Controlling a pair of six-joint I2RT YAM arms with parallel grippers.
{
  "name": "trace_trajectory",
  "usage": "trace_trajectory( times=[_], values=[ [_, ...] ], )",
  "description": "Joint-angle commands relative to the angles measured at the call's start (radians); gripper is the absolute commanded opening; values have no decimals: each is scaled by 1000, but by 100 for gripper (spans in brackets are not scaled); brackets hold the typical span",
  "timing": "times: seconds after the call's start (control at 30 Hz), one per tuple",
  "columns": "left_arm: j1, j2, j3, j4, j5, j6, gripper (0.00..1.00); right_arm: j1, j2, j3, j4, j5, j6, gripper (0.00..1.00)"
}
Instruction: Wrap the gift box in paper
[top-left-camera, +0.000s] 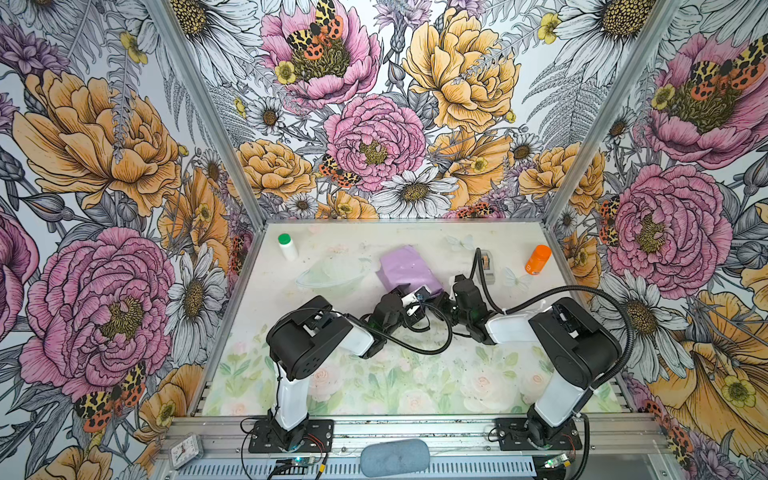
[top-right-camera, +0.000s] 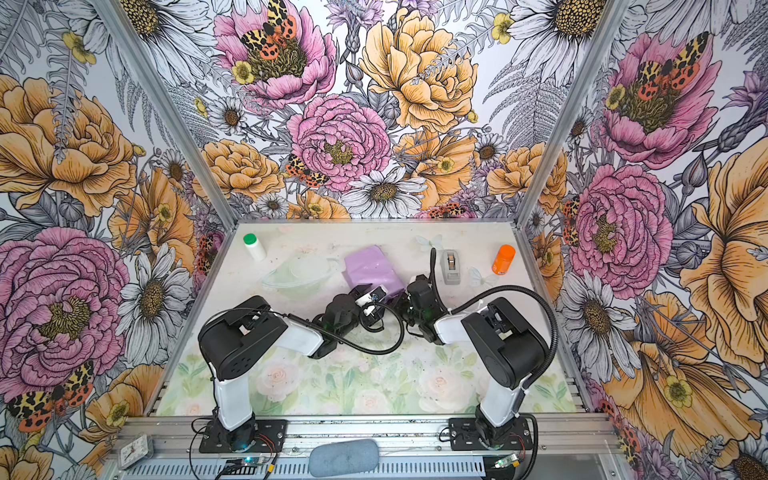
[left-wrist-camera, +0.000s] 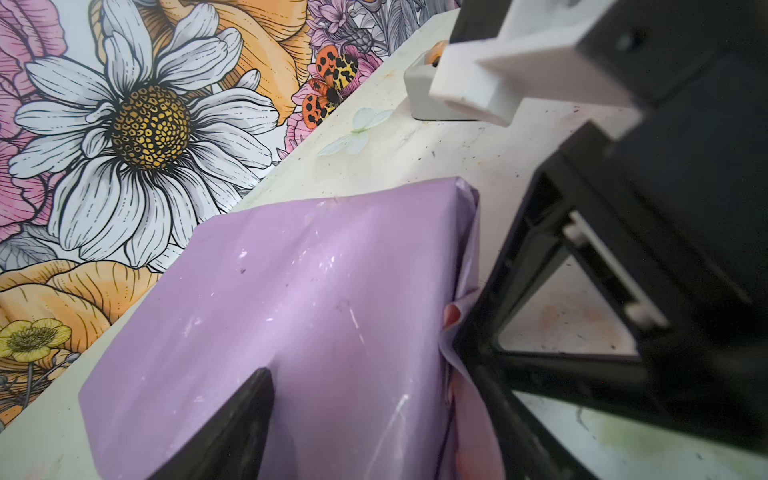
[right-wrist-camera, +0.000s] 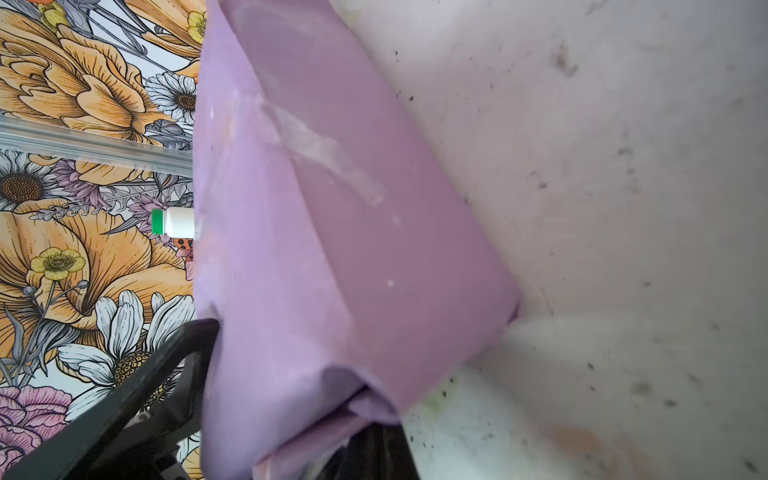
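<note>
Two grippers are met at the near end of the gift box (wholly hidden under lilac paper (top-left-camera: 407, 268)) in the middle of the table (top-left-camera: 357, 241). The left gripper (top-left-camera: 417, 296) is spread, one finger (left-wrist-camera: 245, 424) laid on top. A paper fold is pinched by the closed right gripper (top-left-camera: 441, 298). A tape dispenser (top-left-camera: 487, 266) is seen beyond, rightward.

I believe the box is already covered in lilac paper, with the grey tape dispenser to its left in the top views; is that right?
Not quite: the grey tape dispenser is right of the box, as both top views show; lilac paper does cover it.
</note>
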Motion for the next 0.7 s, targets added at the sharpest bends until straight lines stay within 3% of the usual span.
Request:
trace_trajectory(
  times=[0.0,0.1,0.17,0.43,0.67],
  values=[
    [18,-5,-44,-154,53,-62,83,8,9,18,41,30,-18,1],
    [20,-46,-51,-132,65,-61,89,8,11,19,43,28,-19,1],
    [20,-76,-57,-119,68,-56,99,8,12,22,46,31,-20,1],
    [20,-171,-124,23,-5,-32,99,7,14,31,33,30,-29,0],
    [22,-166,-150,30,-3,23,99,6,13,32,28,30,-30,0]
  ],
)
